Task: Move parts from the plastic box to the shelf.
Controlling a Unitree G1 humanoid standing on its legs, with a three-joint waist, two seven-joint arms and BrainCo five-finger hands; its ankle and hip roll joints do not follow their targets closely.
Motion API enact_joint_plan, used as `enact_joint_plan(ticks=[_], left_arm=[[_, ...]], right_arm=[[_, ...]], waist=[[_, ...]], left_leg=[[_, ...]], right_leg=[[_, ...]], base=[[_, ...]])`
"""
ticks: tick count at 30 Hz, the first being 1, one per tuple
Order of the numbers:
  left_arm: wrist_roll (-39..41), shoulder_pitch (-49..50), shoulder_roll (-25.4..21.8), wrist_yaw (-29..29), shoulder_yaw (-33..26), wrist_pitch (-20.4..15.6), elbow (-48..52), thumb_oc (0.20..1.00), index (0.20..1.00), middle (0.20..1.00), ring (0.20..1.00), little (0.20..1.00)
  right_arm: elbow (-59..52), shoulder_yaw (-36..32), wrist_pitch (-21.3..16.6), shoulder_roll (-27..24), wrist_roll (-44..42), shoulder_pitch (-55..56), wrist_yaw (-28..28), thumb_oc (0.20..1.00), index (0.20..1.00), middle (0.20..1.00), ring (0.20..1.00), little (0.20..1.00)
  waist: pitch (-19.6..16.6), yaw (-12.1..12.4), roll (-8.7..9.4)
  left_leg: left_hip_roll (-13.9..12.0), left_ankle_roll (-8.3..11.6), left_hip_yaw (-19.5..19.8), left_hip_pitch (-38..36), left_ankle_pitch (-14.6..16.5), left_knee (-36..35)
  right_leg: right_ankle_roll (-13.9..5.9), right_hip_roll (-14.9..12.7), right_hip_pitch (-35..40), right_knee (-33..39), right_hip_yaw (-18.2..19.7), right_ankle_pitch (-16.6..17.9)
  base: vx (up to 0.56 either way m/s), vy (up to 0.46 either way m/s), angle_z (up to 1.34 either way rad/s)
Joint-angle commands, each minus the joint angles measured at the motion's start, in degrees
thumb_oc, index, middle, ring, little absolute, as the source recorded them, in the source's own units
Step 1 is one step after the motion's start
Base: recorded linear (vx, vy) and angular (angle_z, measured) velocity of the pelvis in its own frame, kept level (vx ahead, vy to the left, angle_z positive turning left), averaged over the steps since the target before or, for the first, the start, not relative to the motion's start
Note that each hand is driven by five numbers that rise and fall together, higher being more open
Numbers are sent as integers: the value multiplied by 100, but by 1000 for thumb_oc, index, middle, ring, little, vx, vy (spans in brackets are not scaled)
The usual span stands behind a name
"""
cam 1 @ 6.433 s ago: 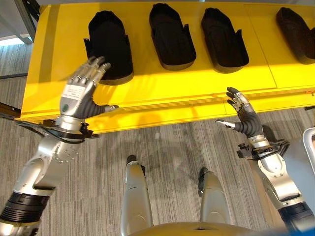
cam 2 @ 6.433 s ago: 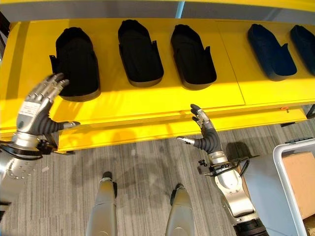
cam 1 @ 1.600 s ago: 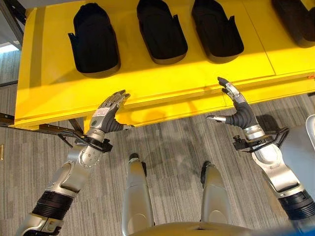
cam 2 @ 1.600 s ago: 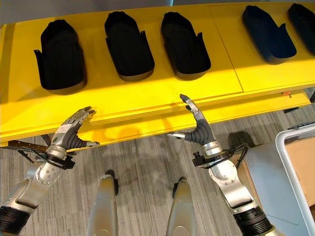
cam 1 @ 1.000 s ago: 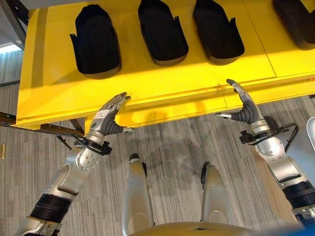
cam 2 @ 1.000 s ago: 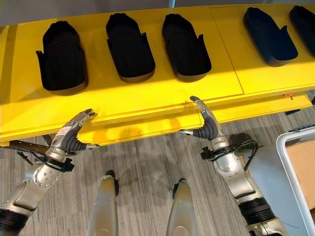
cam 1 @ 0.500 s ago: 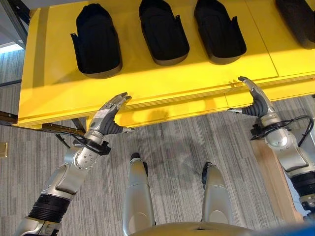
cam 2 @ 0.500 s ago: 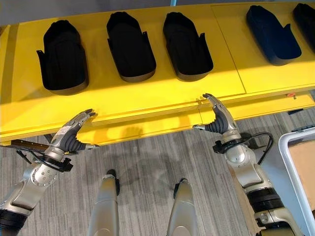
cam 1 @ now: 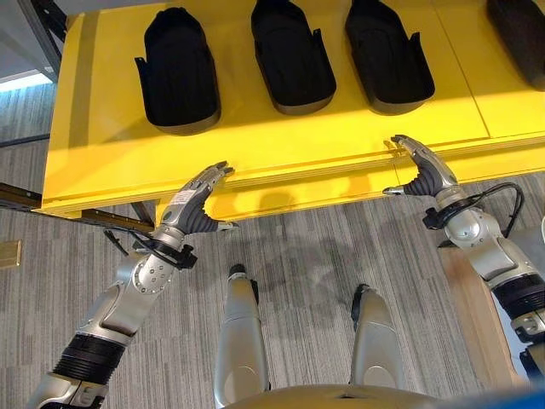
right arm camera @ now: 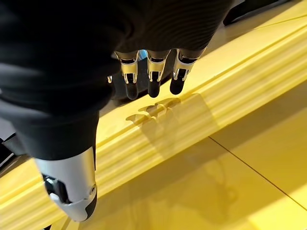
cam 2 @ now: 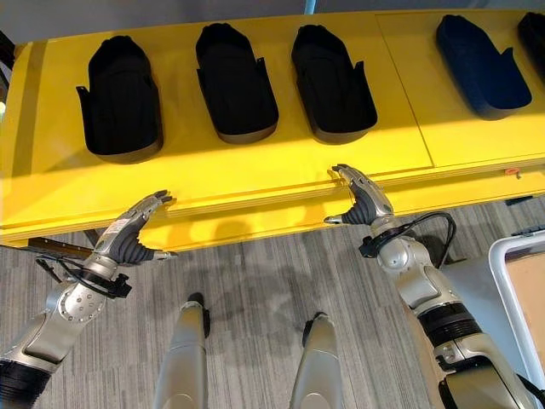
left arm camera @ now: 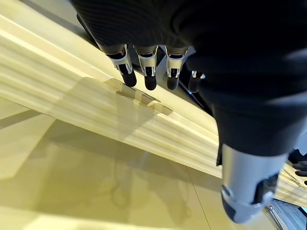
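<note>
Parts, black moulded plastic shells shaped a bit like shoes, sit in a row on the flat yellow shelf [cam 1: 281, 136]. The left black part [cam 1: 177, 68], the middle black part [cam 1: 292, 55] and the right black part [cam 1: 388, 55] each lie with the long side running away from the robot, from the front edge toward the back. A dark blue part [cam 2: 482, 53] lies further along to the right.

Both hands are empty. The left robot hand [cam 1: 194, 208] has its fingers straight and its fingertips just at the shelf's front edge, below the left black part. The right robot hand [cam 1: 424, 172] has relaxed, slightly bent fingers near the front edge too, below the right black part. Nothing is held in either one. The parts lie up and away from both hands, well apart from them.

A white plastic box [cam 2: 511, 294] peeks in at the lower right, past the right arm. So I think the right hand is nearer to the box for the next pick.

Six seconds ago the left hand was raised high with its fingers spread over the left black part; it has dropped back to the edge. The right hand has shifted a little along the edge. The camera has moved a bit as well.
</note>
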State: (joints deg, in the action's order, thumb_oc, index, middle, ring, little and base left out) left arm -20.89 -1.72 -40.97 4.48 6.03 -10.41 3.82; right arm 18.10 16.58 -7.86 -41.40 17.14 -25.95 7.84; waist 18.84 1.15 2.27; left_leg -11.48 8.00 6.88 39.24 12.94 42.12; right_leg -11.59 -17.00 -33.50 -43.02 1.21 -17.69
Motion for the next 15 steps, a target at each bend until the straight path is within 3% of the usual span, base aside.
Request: enact_joint_plan(ticks=[1,15], left_arm=[[116,548,-77,-271,331,2,99,1000,1000,1000,1000,1000],[236,605,-153,-297,338,11,81,1000,1000,1000,1000,1000]], right_arm=[[251,72,-31,12,83,-352,130,1000,1000,1000,1000,1000],[1116,517,197,-243,412,-1211,200,1000,1000,1000,1000,1000]], waist=[[-285,118,112],[-230,219,85]], left_leg=[[-12,-195,-13,230,-405,-15],[31,-209,13,290,-409,40]], right_leg=[[408,177,-387,-134,186,723],[417,165,-409,-214,148,717]], base=[[0,0,0],[0,0,0]])
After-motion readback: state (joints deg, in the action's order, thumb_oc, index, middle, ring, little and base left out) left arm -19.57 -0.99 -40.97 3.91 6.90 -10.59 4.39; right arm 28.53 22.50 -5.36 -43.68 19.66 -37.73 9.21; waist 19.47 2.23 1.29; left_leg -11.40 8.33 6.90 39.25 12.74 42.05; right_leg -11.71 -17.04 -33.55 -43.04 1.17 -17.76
